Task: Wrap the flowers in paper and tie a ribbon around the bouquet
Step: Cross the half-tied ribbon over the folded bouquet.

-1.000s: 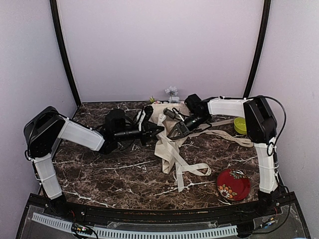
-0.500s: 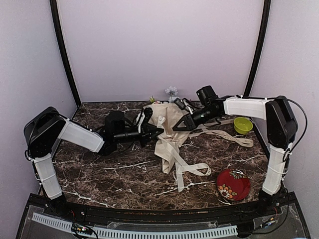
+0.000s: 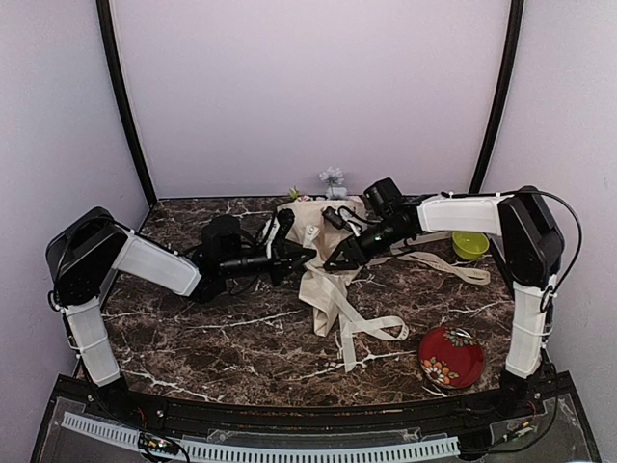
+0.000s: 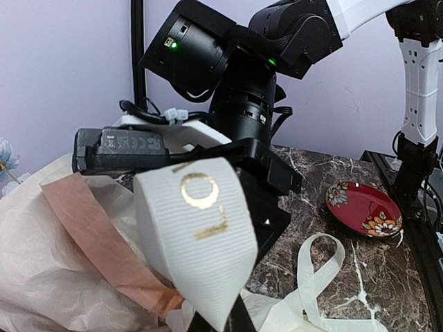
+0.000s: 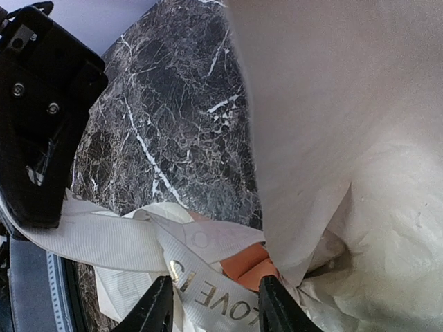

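Note:
The bouquet lies at the back middle of the table, a cream paper cone with the flowers at its far end. The ribbon trails from it in loose loops toward the front. My left gripper is shut on the ribbon, which stands up in front of its camera with gold letters. My right gripper faces it from the right, close by. The right gripper is open, and a lettered stretch of ribbon lies between its fingers beside the paper's peach fold.
A lime-green bowl sits at the right, near the right arm. A red flowered plate lies at the front right and also shows as the plate in the left wrist view. The dark marble table ends at a black front rail.
The right gripper has opened its jaws. Its arm swung back and right, then returned toward the left gripper at the ribbon. The left arm has stayed put, still shut on the ribbon.

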You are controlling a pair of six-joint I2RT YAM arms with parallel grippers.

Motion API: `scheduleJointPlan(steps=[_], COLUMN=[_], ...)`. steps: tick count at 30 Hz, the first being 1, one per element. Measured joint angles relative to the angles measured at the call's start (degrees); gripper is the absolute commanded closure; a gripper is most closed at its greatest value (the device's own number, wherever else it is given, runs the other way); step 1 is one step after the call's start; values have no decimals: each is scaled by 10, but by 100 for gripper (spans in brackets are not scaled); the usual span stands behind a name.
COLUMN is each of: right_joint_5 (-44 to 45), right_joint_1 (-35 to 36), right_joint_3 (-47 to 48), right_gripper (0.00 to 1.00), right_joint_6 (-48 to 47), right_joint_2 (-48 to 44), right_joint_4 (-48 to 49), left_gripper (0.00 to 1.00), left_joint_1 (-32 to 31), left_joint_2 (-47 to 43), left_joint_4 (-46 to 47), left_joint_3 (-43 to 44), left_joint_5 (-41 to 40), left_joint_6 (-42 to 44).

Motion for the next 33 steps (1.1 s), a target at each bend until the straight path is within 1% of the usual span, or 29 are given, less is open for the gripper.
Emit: scheduleJointPlan(steps=[2,3,4,5,6,8,12,21,26,30,33], right_joint_5=[0,-1,-2,-2,-3,-3,-2,9,2,15,43], right_joint_1=[1,2,2,2,2,2,2,2,2,2,-1], right_joint_3=[1,2,3,4,5,5,5,-54,-70,-73,-73], right_gripper=[64,70,78,89,95,100,100,100,99,92,80], right_joint_6=[-7,-10,-14,-17,-22,-21,-16,31,39,49,62], right_joint_2=[1,1,1,1,1,1,-1,-82,-87,-87,-87], right_joint_4=[-11,-16,-20,-23,-27,-34,-35,5,7,3,0], left_gripper=[100,100,100,100,100,100,100,100,100,100,100], left_joint_1=[0,0,0,0,0,0,0,0,3,3,3], left_joint_2=[0,0,0,0,0,0,0,6,22,38,49], left_joint_4=[0,0,0,0,0,0,0,1,1,4,11], left_joint_3=[0,0,0,0,-1,-1,-1,-9,-9,-9,-9], left_joint_5=[0,0,0,0,0,0,0,-14,-22,-21,-19], left_joint_6=[-2,-3,-3,-4,-5,-6,-6,-6,-6,-12,-20])
